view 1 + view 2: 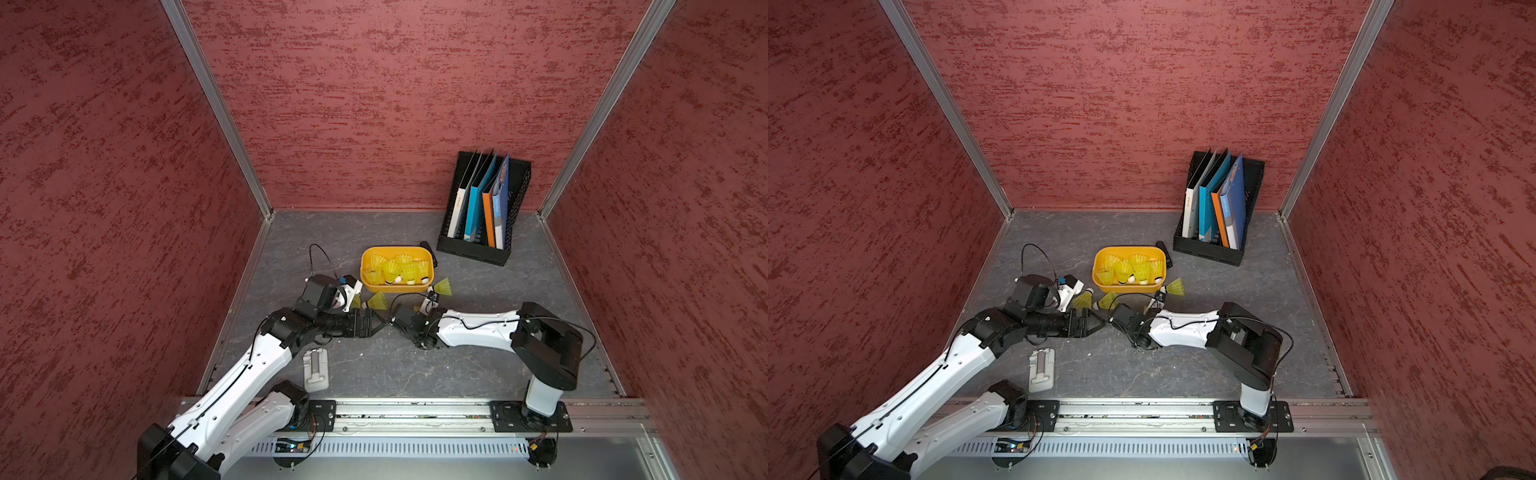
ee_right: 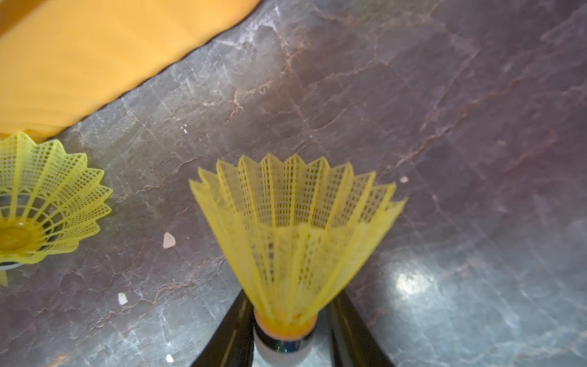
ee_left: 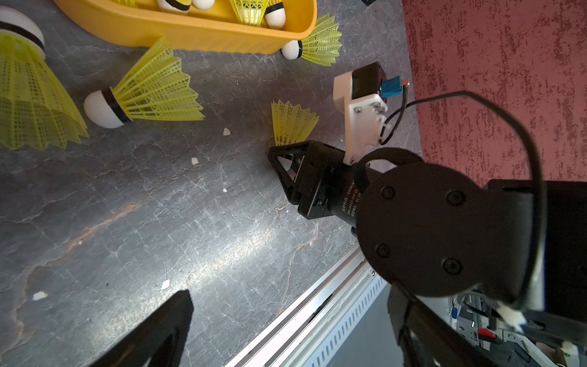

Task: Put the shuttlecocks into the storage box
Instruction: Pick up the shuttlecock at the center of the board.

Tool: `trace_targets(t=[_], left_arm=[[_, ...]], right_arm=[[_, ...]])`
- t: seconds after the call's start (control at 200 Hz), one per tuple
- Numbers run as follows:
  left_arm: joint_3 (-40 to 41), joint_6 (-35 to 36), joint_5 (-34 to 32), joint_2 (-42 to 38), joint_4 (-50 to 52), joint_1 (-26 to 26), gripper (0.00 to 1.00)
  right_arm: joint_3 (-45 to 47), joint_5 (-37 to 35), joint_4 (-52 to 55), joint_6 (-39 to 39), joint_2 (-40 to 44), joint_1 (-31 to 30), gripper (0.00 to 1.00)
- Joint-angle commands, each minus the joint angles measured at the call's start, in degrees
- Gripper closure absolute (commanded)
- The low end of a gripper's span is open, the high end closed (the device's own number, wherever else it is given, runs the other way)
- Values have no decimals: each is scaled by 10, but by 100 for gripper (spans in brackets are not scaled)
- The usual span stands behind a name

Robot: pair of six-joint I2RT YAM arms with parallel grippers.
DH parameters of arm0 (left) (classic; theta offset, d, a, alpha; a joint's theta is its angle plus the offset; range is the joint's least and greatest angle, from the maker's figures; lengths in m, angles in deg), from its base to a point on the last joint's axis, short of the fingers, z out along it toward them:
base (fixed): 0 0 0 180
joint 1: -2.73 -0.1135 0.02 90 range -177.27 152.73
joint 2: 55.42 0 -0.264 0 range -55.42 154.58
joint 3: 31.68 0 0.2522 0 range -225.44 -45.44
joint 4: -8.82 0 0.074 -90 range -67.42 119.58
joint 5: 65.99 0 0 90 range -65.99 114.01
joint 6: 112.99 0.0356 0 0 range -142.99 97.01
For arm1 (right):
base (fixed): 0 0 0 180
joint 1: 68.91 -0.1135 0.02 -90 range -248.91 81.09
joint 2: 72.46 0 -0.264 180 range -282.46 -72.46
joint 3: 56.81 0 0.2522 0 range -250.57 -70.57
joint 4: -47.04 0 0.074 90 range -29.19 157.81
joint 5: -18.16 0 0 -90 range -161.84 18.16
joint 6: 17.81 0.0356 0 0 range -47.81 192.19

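The orange-yellow storage box (image 1: 397, 249) (image 3: 203, 35) holds several yellow-green shuttlecocks (image 1: 399, 268). Three more lie on the table in front of it: one (image 1: 377, 301), one at the box's right corner (image 1: 442, 286), and one half under my left wrist (image 1: 355, 301). My right gripper (image 2: 292, 295) (image 1: 413, 316) straddles the white cork of a fourth shuttlecock (image 2: 295, 228). One finger touches the cork and a thin gap shows at the other. My left gripper (image 3: 286, 333) (image 1: 378, 324) stands wide open over bare table, holding nothing.
A black mesh file rack (image 1: 484, 208) with folders stands at the back right. A grey flat plastic piece (image 1: 316, 370) lies near the front left. A small black object (image 1: 428, 249) sits at the right side of the box. The metal rail (image 1: 415, 409) runs along the front edge.
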Motion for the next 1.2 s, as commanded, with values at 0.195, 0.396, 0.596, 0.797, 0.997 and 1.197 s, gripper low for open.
trace_targets(t=[0.195, 0.396, 0.596, 0.797, 0.997, 1.197], left_arm=[[29, -44, 32, 22, -28, -12, 0], [68, -85, 83, 52, -85, -41, 0], [105, -119, 105, 62, -134, -59, 0], [106, -117, 96, 48, -137, -66, 0], [68, -104, 82, 53, -131, -86, 0], [-8, -63, 54, 95, -111, -107, 0]], right_arm=[[6, 13, -28, -42, -2, 9, 78], [7, 17, -33, -75, 11, 10, 80], [5, 13, -23, -113, 46, 10, 82], [-17, -9, 23, -179, 109, 9, 82], [-99, -18, 75, -285, 132, 23, 81], [-193, 29, 70, -368, 91, 71, 81]])
